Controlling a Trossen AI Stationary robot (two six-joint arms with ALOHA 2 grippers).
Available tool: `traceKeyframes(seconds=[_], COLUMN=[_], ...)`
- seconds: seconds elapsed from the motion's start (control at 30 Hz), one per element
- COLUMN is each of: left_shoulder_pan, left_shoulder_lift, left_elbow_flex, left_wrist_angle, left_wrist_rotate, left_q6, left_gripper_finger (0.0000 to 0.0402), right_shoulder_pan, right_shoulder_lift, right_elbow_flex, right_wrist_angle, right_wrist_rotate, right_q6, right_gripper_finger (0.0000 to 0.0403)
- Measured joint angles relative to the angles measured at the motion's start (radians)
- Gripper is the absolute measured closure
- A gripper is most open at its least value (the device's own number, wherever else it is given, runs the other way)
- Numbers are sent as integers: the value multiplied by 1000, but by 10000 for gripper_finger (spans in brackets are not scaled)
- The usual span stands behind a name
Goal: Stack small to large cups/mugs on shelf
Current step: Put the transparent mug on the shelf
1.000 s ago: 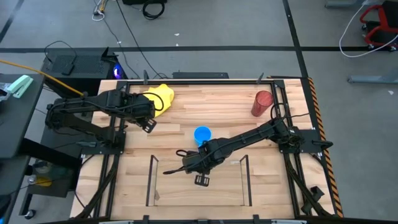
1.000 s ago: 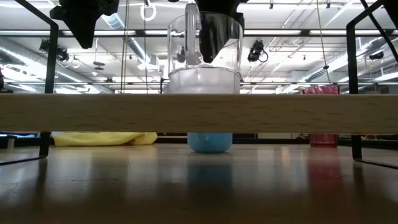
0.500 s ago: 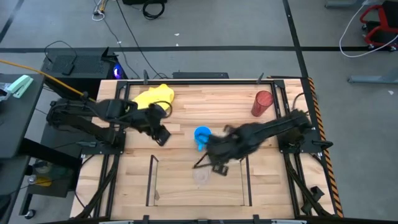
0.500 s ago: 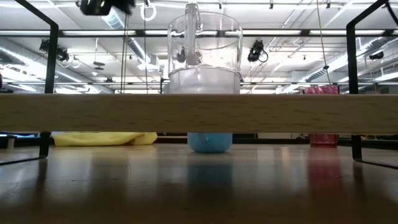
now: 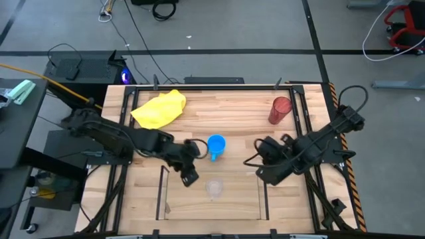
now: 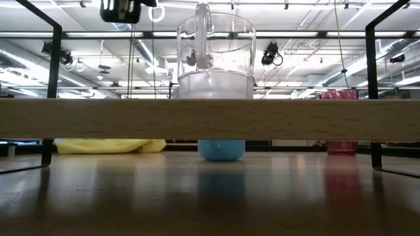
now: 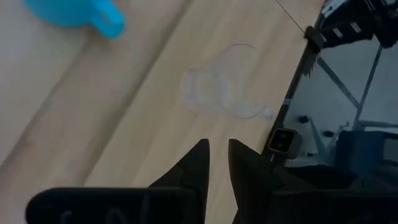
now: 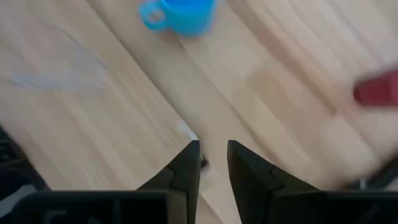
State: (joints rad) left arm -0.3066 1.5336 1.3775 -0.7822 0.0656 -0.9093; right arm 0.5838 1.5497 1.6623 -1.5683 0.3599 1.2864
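Note:
A tiny clear cup (image 5: 214, 188) stands upright on its base on the light wood plank (image 6: 210, 119) of the low shelf (image 5: 163, 192); it also shows in the low view (image 6: 215, 52). A blue mug (image 5: 216, 146) stands on the table just beyond the shelf. A dark red tumbler (image 5: 280, 109) stands at the far right. My left gripper (image 5: 189, 178) hovers at the shelf's left side, a narrow gap between its fingers, empty; the clear cup (image 7: 214, 90) lies ahead of it. My right gripper (image 5: 264, 174) hovers at the shelf's right side, a narrow gap between its fingers (image 8: 211, 149), empty.
A yellow cloth (image 5: 159, 108) lies at the far left of the table. The shelf's thin dark uprights (image 5: 264, 192) stand on both sides of the plank. Black frame rails (image 5: 312, 166) run along the table's left and right edges.
My right gripper has left the clear cup and drawn back toward the table's right edge; the cup stays upright on the plank. My left gripper has gone from beside the yellow cloth toward the near edge and right, up to the shelf's left side.

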Motion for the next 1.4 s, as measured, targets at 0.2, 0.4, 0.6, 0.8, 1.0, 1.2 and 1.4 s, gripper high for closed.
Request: traceKeyframes(seconds=[0.2,0.4,0.6,0.8,1.0,1.2,1.4], left_shoulder_pan=[-31,-20,-9,0,3,4,7], left_shoulder_lift=[114,251,361,410,417,420,442], left_elbow_flex=[153,322,435,436,435,435,435], left_wrist_angle=[-88,-250,-343,-378,-330,-302,-286], left_wrist_rotate=[-11,-64,-70,-71,-60,-51,-49], left_q6=[53,90,110,109,94,90,93], left_gripper_finger=[331,314,291,272,254,243,247], right_shoulder_pan=[61,100,120,200,285,344,369], right_shoulder_lift=[-74,-86,-102,-103,-101,-100,-100], right_elbow_flex=[-196,-276,-275,-274,-278,-278,-284], right_wrist_angle=[72,134,133,26,-3,-3,-2], right_wrist_rotate=[-42,-78,-73,-74,-72,-57,-46], right_q6=[172,229,241,339,481,579,629], right_gripper_finger=[315,308,302,302,302,302,302])
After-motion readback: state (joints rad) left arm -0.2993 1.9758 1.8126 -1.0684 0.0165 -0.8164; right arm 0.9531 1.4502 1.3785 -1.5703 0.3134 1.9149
